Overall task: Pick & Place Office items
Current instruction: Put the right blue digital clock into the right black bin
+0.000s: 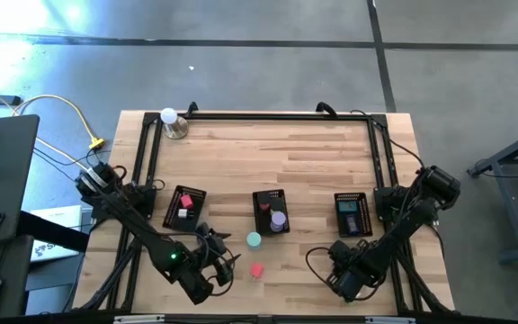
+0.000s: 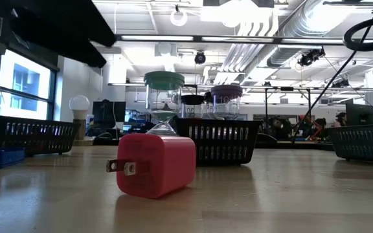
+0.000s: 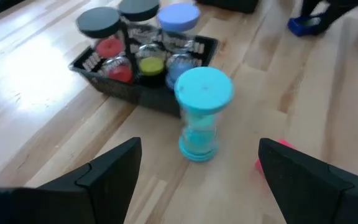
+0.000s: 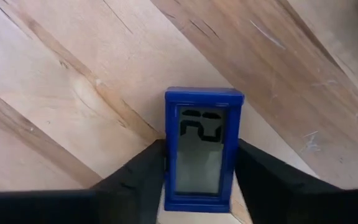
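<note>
Three black mesh trays sit in a row across the middle of the wooden table (image 1: pixel 268 153) in the high view.

Left tray (image 1: pixel 185 209): holds a red piece and a small white one.

Middle tray (image 1: pixel 271 212): holds three sand timers, black-capped over red, black-capped over yellow, and a purple-capped timer (image 3: pixel 178 17); seen best in the upper centre of the left wrist view.

Right tray (image 1: pixel 353 214): a teal item and something dark inside; I can't make out what they are.

Loose items: teal sand timer (image 3: pixel 202 112) stands upright on the table just below the middle tray in the high view. Pink plug block (image 2: pixel 154 165) lies on its side near the bottom centre, prongs pointing to frame left in the low view.

Left gripper (image 1: pixel 216 270), lower left-centre: fingers wide apart, holding nothing, teal timer ahead of them and apart from both.

Right gripper (image 1: pixel 344 281), lower right: fingers closed in on both sides of a dark blue rectangle with a display (image 4: pixel 202 149), touching it; it rests on the wood.
</note>
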You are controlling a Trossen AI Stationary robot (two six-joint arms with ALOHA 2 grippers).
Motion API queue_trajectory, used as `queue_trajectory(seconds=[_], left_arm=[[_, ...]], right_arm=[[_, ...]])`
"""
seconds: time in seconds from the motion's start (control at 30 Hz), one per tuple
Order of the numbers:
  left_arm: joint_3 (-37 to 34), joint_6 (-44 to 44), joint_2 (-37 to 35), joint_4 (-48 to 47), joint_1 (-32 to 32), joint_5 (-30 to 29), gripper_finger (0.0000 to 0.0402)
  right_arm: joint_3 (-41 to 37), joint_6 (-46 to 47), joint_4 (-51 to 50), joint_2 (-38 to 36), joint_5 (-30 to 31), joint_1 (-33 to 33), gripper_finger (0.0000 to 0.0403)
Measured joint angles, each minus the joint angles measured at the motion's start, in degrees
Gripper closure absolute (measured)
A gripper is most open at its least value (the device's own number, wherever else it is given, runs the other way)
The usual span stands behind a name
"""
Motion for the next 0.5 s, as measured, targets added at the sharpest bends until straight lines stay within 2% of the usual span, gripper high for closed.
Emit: queue_trajectory(seconds=[0.1, 0.5], left_arm=[[0.00, 0.60, 0.00, 0.22, -0.06, 0.28, 0.0086], [0.00, 0.65, -0.02, 0.40, 0.00, 1.31, 0.0086]], right_arm=[[-0.04, 0.02, -0.08, 0.02, 0.15, 0.00, 0.0276], [-0.28, 0.65, -0.65, -2.31, 1.74, 0.23, 0.0277]])
